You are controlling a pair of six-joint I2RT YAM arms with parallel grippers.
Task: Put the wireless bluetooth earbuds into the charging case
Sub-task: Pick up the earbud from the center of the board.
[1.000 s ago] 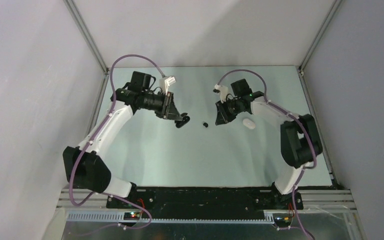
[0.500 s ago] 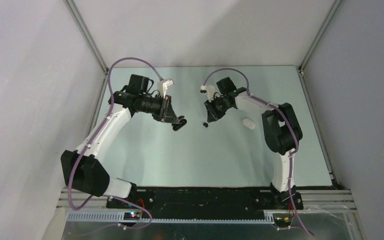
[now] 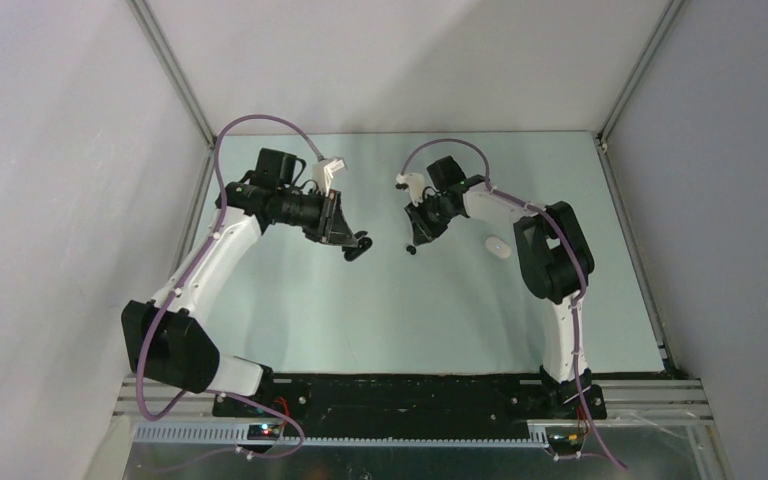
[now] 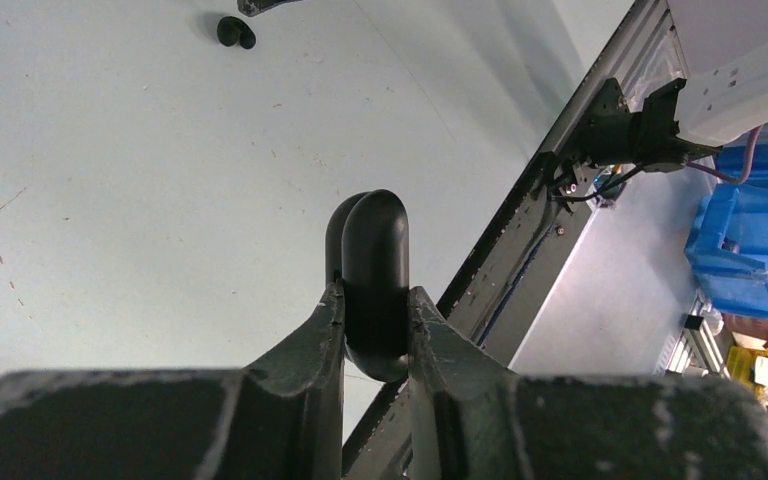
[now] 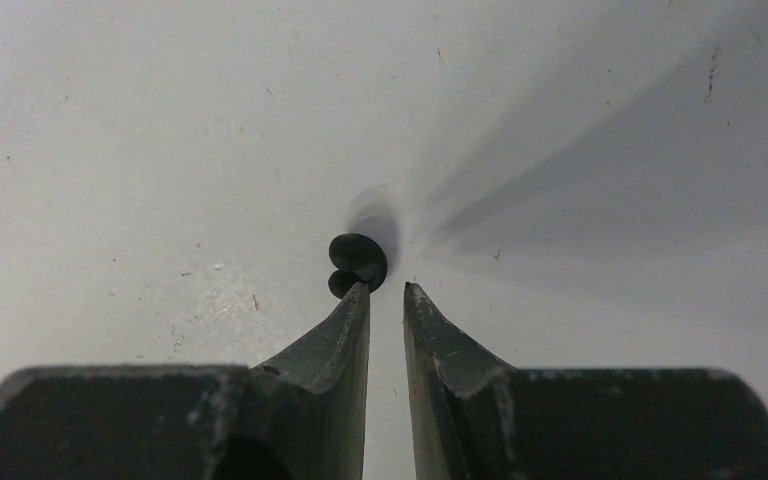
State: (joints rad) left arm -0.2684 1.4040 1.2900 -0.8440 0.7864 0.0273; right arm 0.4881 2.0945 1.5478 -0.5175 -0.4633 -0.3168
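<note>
The left gripper (image 4: 375, 300) is clamped on a black charging case (image 4: 374, 250), held on edge between its 2 fingers in the middle of the left wrist view. The right gripper (image 5: 386, 290) is parted by a narrow slit with nothing in it. Just beyond its tips, 1 black earbud (image 5: 357, 262) lies on the table (image 5: 160, 150) at frame centre. A white case (image 3: 498, 247) lies right of centre in the top view.

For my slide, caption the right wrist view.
Right gripper, jaws narrowly parted, tips beside a black earbud on the table.
</note>
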